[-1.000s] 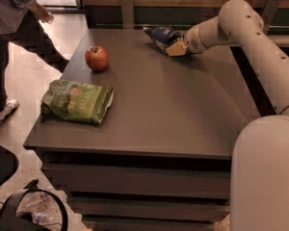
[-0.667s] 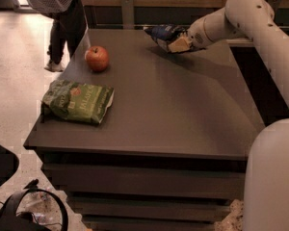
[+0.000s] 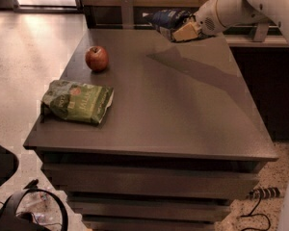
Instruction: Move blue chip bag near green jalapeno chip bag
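Observation:
The blue chip bag (image 3: 166, 19) is dark navy and wrinkled. It hangs at the table's far edge, held a little above the surface. My gripper (image 3: 179, 32), with tan fingers (image 3: 187, 30), is shut on the bag's right end, and the white arm reaches in from the upper right. The green jalapeno chip bag (image 3: 77, 101) lies flat near the table's front left corner, far from the gripper.
A red apple (image 3: 97, 58) stands on the dark table (image 3: 183, 109) at the left, behind the green bag. A wall ledge runs behind the table. Cables and a dark object lie on the floor at the lower left.
The blue chip bag has risen off the table in the gripper. The person walking at the left has left the view.

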You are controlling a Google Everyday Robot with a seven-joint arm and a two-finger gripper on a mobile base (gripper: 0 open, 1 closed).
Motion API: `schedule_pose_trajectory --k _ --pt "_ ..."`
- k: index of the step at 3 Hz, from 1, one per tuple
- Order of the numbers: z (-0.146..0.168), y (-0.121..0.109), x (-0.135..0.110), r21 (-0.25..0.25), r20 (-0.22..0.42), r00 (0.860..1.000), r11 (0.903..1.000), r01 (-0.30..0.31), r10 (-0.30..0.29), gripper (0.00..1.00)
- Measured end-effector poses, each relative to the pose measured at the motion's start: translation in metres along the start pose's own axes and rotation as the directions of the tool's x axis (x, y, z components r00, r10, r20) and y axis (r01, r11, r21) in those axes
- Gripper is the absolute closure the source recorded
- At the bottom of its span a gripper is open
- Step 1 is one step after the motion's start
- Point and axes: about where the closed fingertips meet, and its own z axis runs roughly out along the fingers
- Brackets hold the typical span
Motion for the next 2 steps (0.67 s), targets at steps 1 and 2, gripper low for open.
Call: schedule_pose_trajectory --k 1,2 --pt "-0.02 0.02 -0.007 -0.03 0.011 1.0 0.9996 0.002 -0.002 1.0" --pt "-0.045 0.049 -0.006 -0.061 0.015 1.0 0.9979 -0.022 0.023 1.0"
